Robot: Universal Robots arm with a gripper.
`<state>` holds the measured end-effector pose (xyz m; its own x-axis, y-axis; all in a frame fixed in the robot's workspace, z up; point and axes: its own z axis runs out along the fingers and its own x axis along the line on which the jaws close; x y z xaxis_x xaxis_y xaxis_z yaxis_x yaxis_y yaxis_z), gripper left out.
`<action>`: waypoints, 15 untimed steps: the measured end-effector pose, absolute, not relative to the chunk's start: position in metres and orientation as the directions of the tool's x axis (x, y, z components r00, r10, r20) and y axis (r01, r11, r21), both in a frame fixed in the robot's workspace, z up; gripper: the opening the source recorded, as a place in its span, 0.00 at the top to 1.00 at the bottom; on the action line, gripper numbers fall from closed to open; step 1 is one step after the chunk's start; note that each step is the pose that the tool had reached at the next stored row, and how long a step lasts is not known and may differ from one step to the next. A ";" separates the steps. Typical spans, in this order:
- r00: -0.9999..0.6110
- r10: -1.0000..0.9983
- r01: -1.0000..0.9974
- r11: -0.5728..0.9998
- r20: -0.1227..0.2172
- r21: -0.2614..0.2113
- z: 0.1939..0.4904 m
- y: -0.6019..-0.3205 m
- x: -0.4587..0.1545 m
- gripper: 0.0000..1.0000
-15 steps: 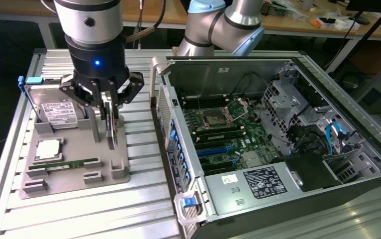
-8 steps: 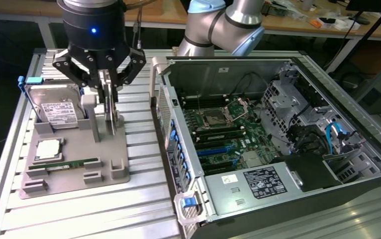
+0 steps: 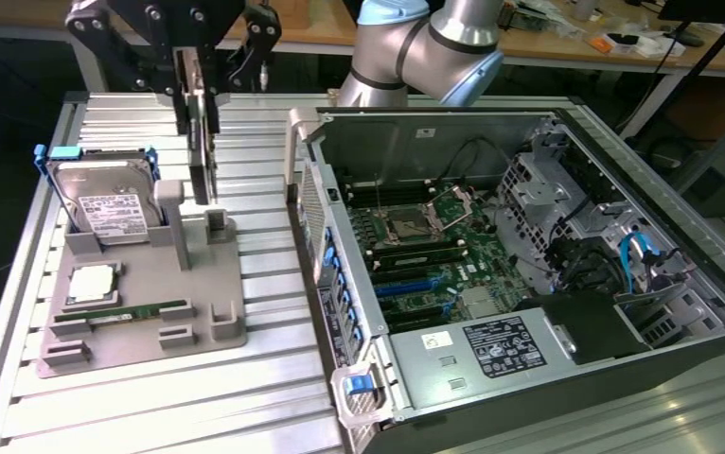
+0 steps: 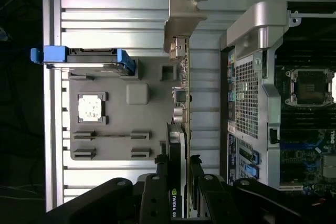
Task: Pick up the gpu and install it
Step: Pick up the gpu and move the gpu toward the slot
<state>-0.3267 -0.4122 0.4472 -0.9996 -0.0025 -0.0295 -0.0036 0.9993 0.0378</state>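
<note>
Gripper point(image 4: 178, 177): your jaws, nearly closed, pinch the gpu point(image 4: 181, 77), a thin dark card with a silvery bracket end, held on edge over the grey holder point(image 4: 118, 119); wrist points straight down.

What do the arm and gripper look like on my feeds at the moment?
The arm is a silvery-grey tube with rounded joint housings and a light blue cap. The gripper is black, with two jointed bar-link fingers studded with round pivot pins.

gpu point(image 3: 201, 123) above tray point(image 3: 148, 326), by case point(image 3: 438, 142)
</note>
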 end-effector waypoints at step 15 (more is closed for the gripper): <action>-1.000 -0.003 -0.004 0.999 -0.030 0.038 0.461 -0.412 -0.309 0.73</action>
